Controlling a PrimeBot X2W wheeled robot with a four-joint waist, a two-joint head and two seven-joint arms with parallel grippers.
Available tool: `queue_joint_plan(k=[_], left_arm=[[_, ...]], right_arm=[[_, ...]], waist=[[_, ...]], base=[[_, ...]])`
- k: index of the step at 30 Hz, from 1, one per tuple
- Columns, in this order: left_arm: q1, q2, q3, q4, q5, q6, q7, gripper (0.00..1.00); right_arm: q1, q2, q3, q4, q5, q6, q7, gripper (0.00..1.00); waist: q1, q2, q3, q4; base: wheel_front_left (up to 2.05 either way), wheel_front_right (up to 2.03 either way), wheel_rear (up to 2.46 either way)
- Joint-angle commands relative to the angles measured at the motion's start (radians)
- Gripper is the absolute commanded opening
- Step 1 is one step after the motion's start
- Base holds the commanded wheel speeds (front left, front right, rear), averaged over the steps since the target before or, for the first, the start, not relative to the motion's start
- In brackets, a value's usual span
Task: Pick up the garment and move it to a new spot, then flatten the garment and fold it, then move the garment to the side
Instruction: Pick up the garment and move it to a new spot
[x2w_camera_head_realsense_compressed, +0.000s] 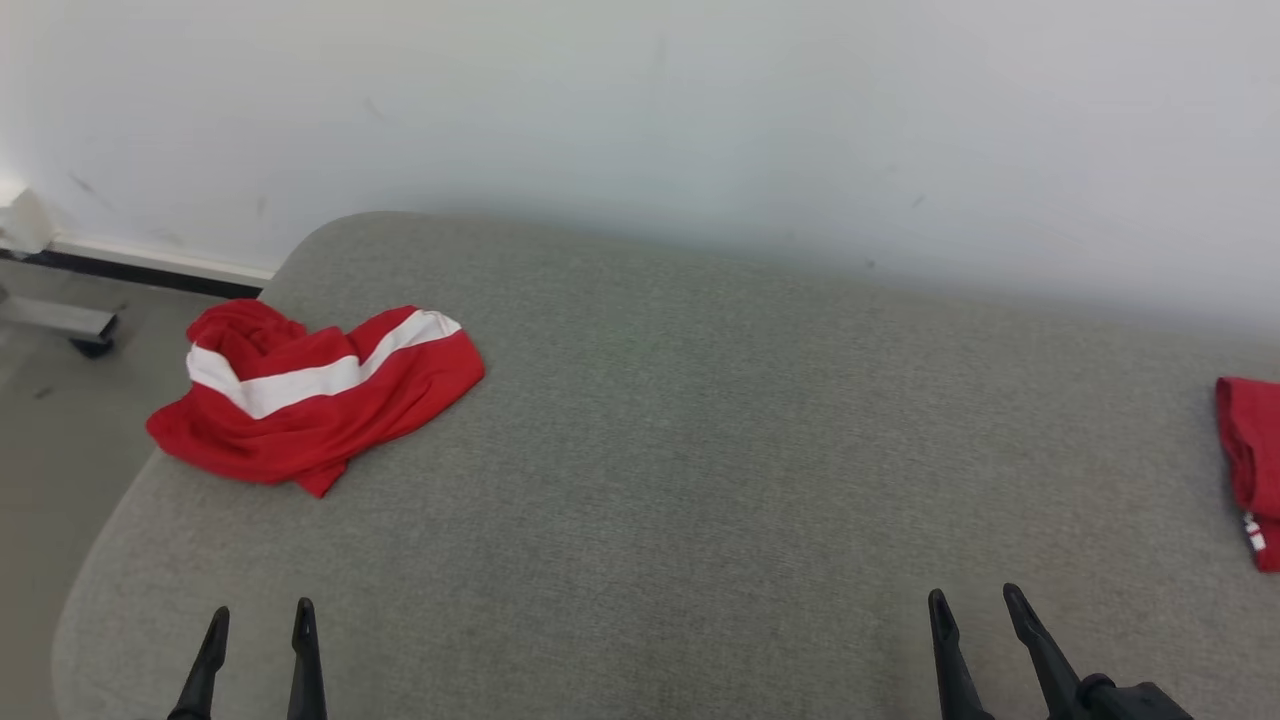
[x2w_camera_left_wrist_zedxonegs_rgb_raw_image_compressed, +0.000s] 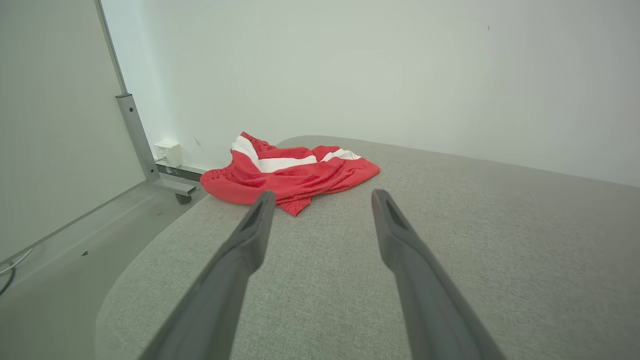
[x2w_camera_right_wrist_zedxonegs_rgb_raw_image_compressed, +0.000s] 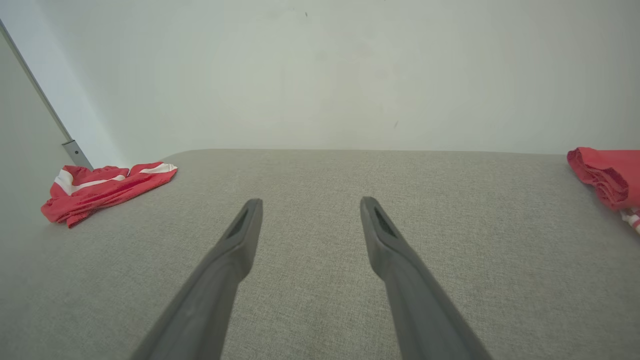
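Red garment (x2w_camera_head_realsense_compressed: 315, 395) with a white band is lying crumpled at the far left of the grey fabric-covered surface (x2w_camera_head_realsense_compressed: 700, 450), right by its rounded left edge. Left gripper (x2w_camera_head_realsense_compressed: 262, 610) is hovering at the near left, fingers spread apart and gripping nothing. It is pointing toward the garment and keeping well apart from it. Right gripper (x2w_camera_head_realsense_compressed: 974, 596) is hovering at the near right, fingers likewise spread, nothing between them. A second red cloth (x2w_camera_head_realsense_compressed: 1250, 455) is resting at the right edge of the surface, partly cut off. A pale wall (x2w_camera_head_realsense_compressed: 700, 120) is rising behind the far edge.
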Motion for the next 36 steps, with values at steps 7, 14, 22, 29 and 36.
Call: queue_joint_plan(k=[7,14,22,29,36], left_arm=[[-0.010,0.012,0.016,0.005,-0.017,0.012,-0.007,1.00],[-0.008,0.016,0.027,0.001,-0.023,0.024,-0.010,1.00],[-0.002,0.019,0.033,-0.009,-0.029,0.034,-0.012,1.00],[-0.013,0.018,0.034,-0.012,-0.036,0.041,-0.011,1.00],[-0.113,0.052,0.047,-0.008,-0.055,0.028,0.014,1.00]], right_arm=[[-0.019,0.001,0.007,0.007,-0.007,-0.002,-0.007,1.00],[-0.029,0.001,0.016,0.011,-0.007,-0.002,-0.005,1.00],[-0.036,0.001,0.026,0.017,-0.006,-0.002,-0.005,1.00],[-0.047,0.001,0.033,0.012,-0.009,-0.002,-0.002,1.00],[-0.084,0.001,0.029,0.005,-0.030,-0.002,0.007,1.00]], waist=[[0.0000,0.0000,0.029,0.163],[0.0000,0.0000,0.038,0.219],[0.0000,0.0000,0.045,0.237],[0.0000,0.0000,0.059,0.225],[0.0000,0.0000,0.106,0.165]], base=[[0.00,0.00,0.00],[0.00,0.00,0.00],[0.00,0.00,0.00],[0.00,0.00,0.00],[0.00,0.00,0.00]])
